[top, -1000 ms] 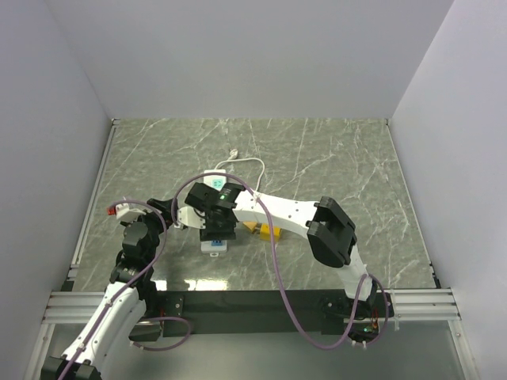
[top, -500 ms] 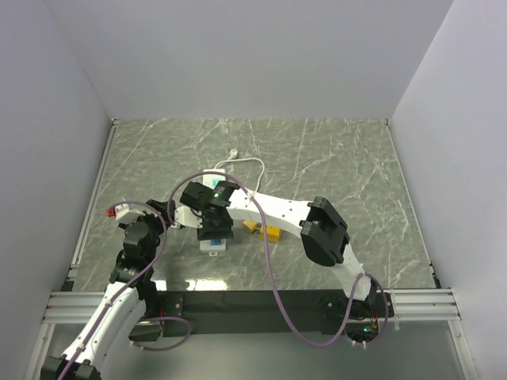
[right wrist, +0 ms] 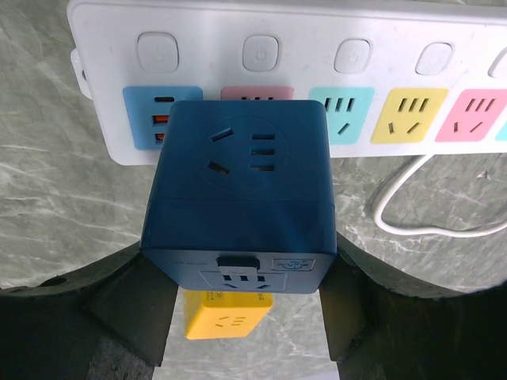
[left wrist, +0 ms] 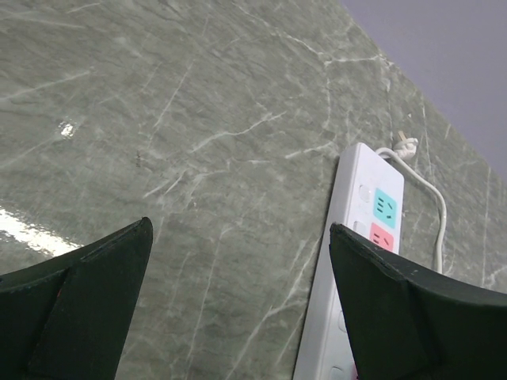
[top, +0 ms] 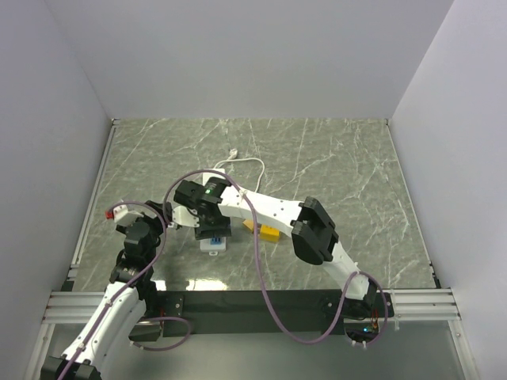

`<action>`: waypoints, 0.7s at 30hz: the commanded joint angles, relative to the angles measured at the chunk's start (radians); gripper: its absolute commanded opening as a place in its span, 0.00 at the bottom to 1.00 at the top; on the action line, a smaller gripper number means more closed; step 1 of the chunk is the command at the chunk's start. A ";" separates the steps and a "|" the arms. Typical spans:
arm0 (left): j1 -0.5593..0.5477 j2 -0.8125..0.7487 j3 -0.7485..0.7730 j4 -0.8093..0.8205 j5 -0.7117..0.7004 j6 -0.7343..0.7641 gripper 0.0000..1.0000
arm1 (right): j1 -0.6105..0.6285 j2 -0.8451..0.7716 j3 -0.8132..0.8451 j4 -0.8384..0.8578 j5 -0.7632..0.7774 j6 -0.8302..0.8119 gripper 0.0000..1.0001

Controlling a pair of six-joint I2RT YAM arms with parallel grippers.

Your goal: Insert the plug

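**Top view.** My right tool (top: 212, 228) hangs over the near end of the white power strip (top: 215, 245). The strip's long axis runs away from the arm bases. My left tool (top: 125, 212) sits well to the left, so the right arm is nearer.

**Left wrist view.** The left tool is spread and holds nothing. The strip lies ahead to its right.

**Right wrist view.** The right tool pinches the blue plug cube (right wrist: 242, 182). The cube covers the pink socket (right wrist: 257, 92), second from the strip's end. I cannot tell whether its pins are seated. A yellow block (right wrist: 228, 315) shows below the cube.
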 commanded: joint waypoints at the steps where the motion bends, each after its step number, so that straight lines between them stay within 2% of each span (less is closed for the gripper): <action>1: -0.038 -0.026 0.049 0.134 0.133 -0.009 1.00 | 0.020 0.105 0.046 0.075 0.041 -0.036 0.00; 13: -0.035 -0.027 0.049 0.131 0.124 -0.009 0.99 | 0.022 0.141 0.061 0.095 0.133 -0.066 0.00; 21: -0.034 -0.030 0.046 0.132 0.128 -0.009 0.99 | 0.022 0.161 0.105 0.118 0.130 -0.090 0.00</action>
